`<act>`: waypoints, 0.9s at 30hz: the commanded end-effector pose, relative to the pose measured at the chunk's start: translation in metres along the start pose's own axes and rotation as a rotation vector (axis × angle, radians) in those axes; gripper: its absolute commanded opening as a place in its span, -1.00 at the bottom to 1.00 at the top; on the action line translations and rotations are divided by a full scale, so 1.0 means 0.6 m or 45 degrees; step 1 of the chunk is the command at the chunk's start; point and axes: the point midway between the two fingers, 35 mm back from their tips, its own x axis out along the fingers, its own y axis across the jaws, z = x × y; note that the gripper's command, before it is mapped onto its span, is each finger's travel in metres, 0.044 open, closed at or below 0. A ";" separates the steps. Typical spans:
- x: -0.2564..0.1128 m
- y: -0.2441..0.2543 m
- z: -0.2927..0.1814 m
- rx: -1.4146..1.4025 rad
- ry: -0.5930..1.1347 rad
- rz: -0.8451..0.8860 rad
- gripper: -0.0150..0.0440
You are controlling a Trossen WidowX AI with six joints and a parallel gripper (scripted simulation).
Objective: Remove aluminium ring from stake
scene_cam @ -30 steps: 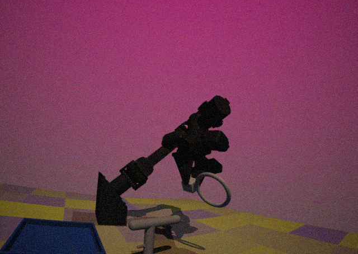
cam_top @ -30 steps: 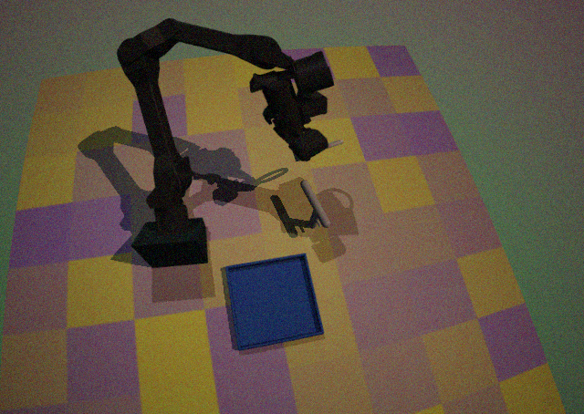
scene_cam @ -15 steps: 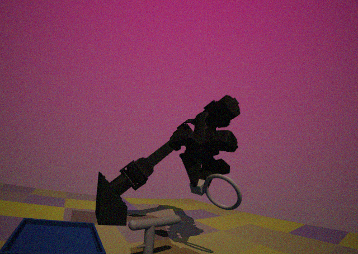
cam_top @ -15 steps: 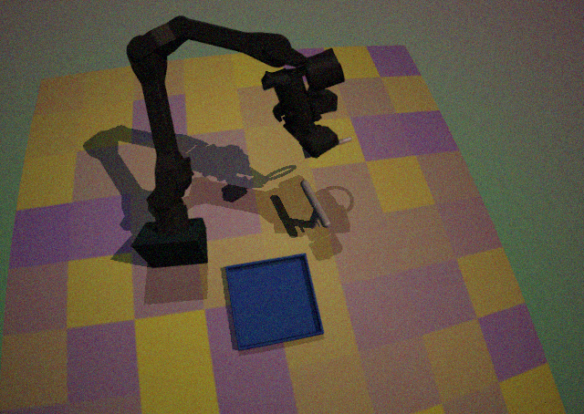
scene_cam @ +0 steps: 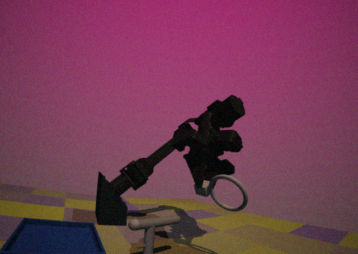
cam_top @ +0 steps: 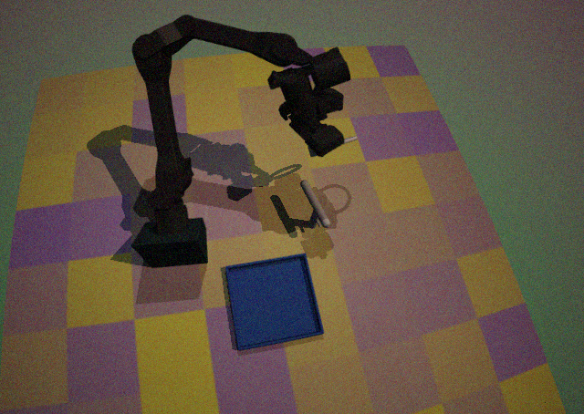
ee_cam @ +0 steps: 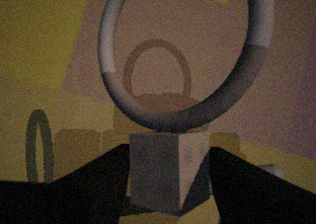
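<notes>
Gripper (cam_top: 325,151) (scene_cam: 205,187) (ee_cam: 169,155) part-open, clamped on tab (scene_cam: 206,184) (ee_cam: 158,172) of ring (cam_top: 349,139) (scene_cam: 245,197) (ee_cam: 170,121), prob. so hoop stays clear of fingers; ring's up in air off stake (cam_top: 315,203) (scene_cam: 149,238), w/ tray (cam_top: 276,301) (scene_cam: 57,236) still to reach

No lettering, label or brand can be read in any of the three views. No number or sign is legible in them either.
</notes>
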 end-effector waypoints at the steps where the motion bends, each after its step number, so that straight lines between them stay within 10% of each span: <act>1: 0.001 -0.010 -0.004 0.087 -0.014 -0.002 -0.49; 27: 0.007 -0.056 -0.052 0.833 -0.148 0.088 -0.49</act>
